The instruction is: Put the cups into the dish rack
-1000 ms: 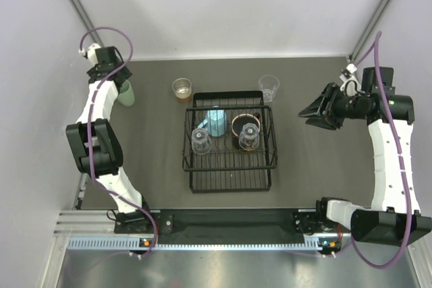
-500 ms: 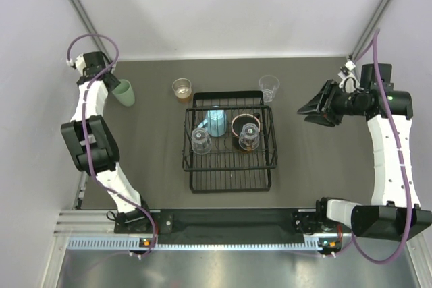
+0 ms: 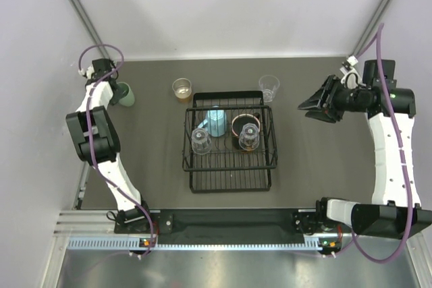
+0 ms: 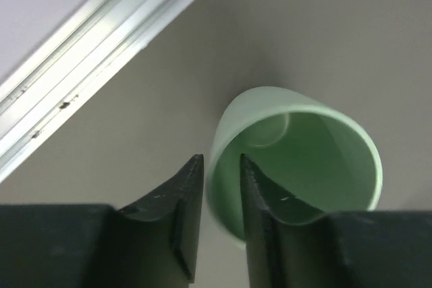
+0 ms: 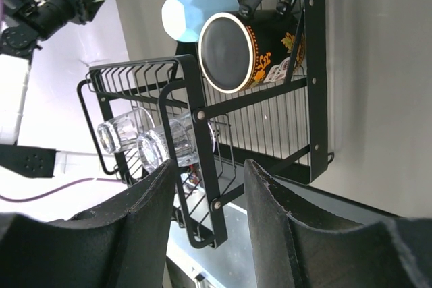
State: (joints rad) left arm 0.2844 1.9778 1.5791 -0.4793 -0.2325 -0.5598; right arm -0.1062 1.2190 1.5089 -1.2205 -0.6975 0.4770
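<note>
The pale green tumbler (image 4: pixel 297 160) (image 3: pixel 125 94) stands at the table's far left. My left gripper (image 4: pixel 219 160) (image 3: pixel 115 88) straddles its near wall, one finger outside and one inside. The jaws are narrow, and a sliver of table still shows between the outer finger and the wall. The black dish rack (image 3: pixel 229 185) (image 5: pixel 317 99) holds the light blue mug (image 3: pixel 216 121) (image 5: pixel 196 5), the red-lined dark cup (image 3: pixel 239 125) (image 5: pixel 236 45) and two clear glasses (image 3: pixel 200 141) (image 3: pixel 248 138). My right gripper (image 3: pixel 302 107) (image 5: pixel 209 162) hangs open and empty to the right of the rack.
A tan-brown cup (image 3: pixel 181 88) stands just beyond the rack's far-left corner, and a clear plastic glass (image 3: pixel 268 87) beyond its far-right corner. An aluminium rail (image 4: pixel 81 79) runs along the left wall close to the tumbler.
My left arm has swung back over the green tumbler and its jaws have narrowed round the wall. The right arm has shifted slightly upward, with its opening unchanged.
</note>
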